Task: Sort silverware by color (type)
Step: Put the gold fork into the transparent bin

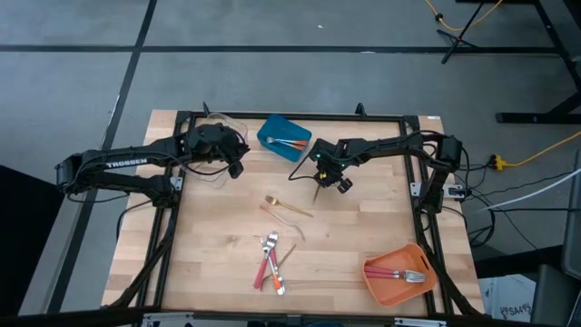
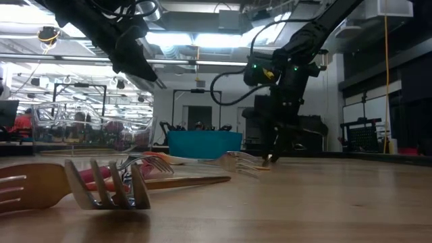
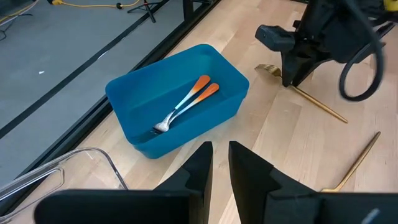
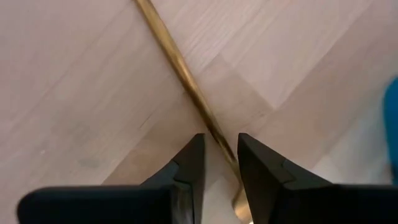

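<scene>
A gold fork (image 4: 180,65) lies on the wooden table (image 1: 363,227), its handle (image 3: 320,104) pointing toward the near edge. My right gripper (image 4: 219,140) points steeply down over it near its head end (image 3: 267,67). Its fingers are open and stand on either side of the slim handle, with a gap showing on both sides. My left gripper (image 3: 221,162) hovers narrowly open beside the blue bin (image 3: 177,102), nothing between its fingers. That bin holds two orange-handled forks (image 3: 186,102). Another gold fork (image 1: 289,208) lies mid-table.
Red-handled utensils (image 1: 270,263) and a gold one (image 1: 287,254) lie in a loose pile near the front. An orange bin (image 1: 398,272) at the near right holds red-handled pieces. A clear bin (image 1: 218,145) sits at the far left under my left arm.
</scene>
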Tool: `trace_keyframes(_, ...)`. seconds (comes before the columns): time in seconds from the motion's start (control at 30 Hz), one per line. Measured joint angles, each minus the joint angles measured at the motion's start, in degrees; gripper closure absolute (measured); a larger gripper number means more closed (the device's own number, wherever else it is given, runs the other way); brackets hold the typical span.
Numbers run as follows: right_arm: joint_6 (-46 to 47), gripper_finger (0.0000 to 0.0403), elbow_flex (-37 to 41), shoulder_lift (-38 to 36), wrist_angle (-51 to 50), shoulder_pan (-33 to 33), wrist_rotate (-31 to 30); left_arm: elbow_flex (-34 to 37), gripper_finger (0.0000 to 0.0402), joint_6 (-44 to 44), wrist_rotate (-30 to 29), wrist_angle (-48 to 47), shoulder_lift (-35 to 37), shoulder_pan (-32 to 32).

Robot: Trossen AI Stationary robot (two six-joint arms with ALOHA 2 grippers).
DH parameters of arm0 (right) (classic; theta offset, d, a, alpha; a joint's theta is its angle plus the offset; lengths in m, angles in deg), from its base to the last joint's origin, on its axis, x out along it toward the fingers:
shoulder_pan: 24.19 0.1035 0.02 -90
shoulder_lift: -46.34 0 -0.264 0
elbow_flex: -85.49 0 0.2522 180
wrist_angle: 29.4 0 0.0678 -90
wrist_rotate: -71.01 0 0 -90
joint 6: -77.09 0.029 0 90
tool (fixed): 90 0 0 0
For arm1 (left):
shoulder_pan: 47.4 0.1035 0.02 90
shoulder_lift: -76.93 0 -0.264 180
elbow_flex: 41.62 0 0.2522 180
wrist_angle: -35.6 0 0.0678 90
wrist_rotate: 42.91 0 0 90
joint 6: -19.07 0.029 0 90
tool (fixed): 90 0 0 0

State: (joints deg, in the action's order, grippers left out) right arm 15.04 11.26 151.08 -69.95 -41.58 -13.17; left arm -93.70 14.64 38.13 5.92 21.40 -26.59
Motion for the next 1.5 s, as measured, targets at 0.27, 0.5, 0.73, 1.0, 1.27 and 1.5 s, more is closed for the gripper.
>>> trace_keyframes(0.27, -0.01, 0.0315, -0.2, 1.03, 0.09, 0.15, -1.21, 0.0, 0.0355, 0.0, 0.01, 0.02, 0.0, 0.0)
trace_keyframes(0.5, -0.02, 0.0322, -0.16, 1.13, -0.07, 0.15, -1.36, 0.0, 0.0355, 0.0, 0.01, 0.02, 0.0, 0.0)
trace_keyframes(0.73, -0.17, 0.0375, -0.11, 1.16, -0.35, 0.15, -1.4, 0.0, 0.0355, 0.0, 0.01, 0.02, 0.0, 0.0)
trace_keyframes(1.0, -0.15, 0.0398, -0.09, 1.23, -0.13, 0.15, -1.69, 0.0, 0.0355, 0.0, 0.03, 0.02, 0.0, 0.0)
trace_keyframes(1.27, 0.37, 0.0401, -0.87, 0.49, -1.91, 0.15, -0.78, 0.0, 0.0355, -0.18, 0.05, 0.04, 0.0, 0.0)
trace_keyframes(1.5, 0.46, 0.0402, -4.61, 0.35, -5.52, 2.19, -1.6, 0.0, 0.0355, -5.06, 0.15, 0.04, 0.0, 0.0)
